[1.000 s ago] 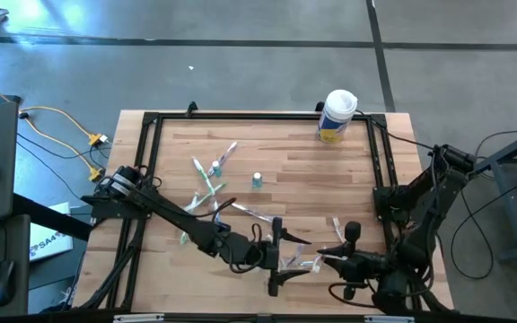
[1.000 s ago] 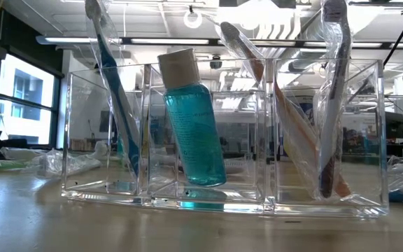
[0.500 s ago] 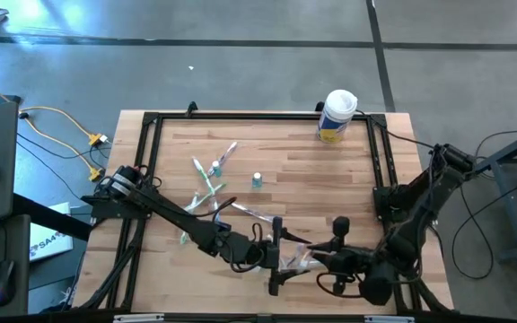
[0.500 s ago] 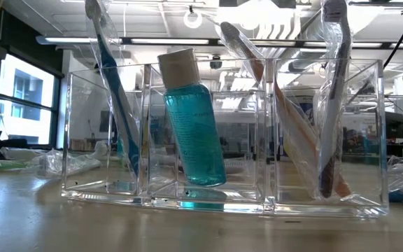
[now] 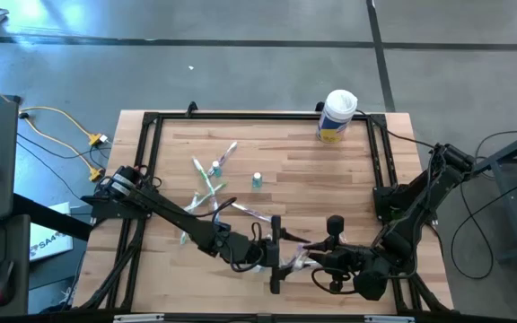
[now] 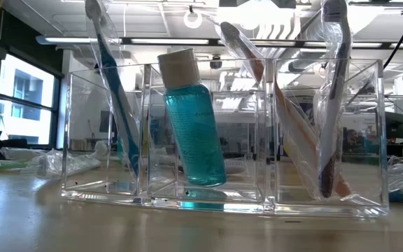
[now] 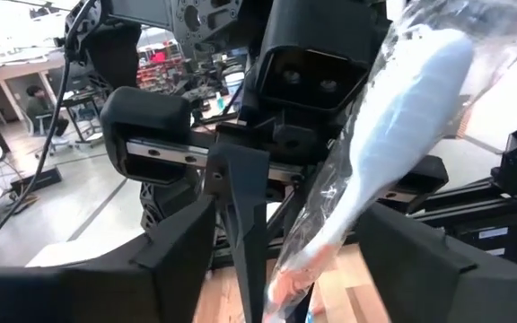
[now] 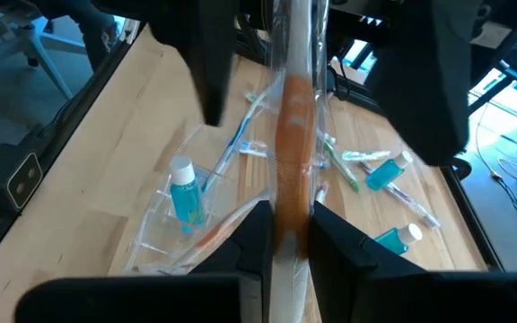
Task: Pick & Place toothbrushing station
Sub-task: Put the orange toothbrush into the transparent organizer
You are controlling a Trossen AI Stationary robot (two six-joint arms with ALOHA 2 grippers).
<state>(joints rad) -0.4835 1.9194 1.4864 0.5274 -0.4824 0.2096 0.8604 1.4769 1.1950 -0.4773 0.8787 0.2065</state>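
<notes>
Right gripper (image 8: 291,235) clamps a wrapped toothbrush (image 8: 293,135) above the clear holder (image 8: 164,235).
Left gripper (image 5: 275,266), jaws wide, flanks it empty; arms hide the holder from overhead.

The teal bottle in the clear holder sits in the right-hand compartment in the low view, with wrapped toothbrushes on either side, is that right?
Not quite. The low view shows the teal bottle leaning in the middle compartment of the clear holder, not the right-hand one. The rest holds: wrapped toothbrushes stand in the compartments on either side of it.
</notes>
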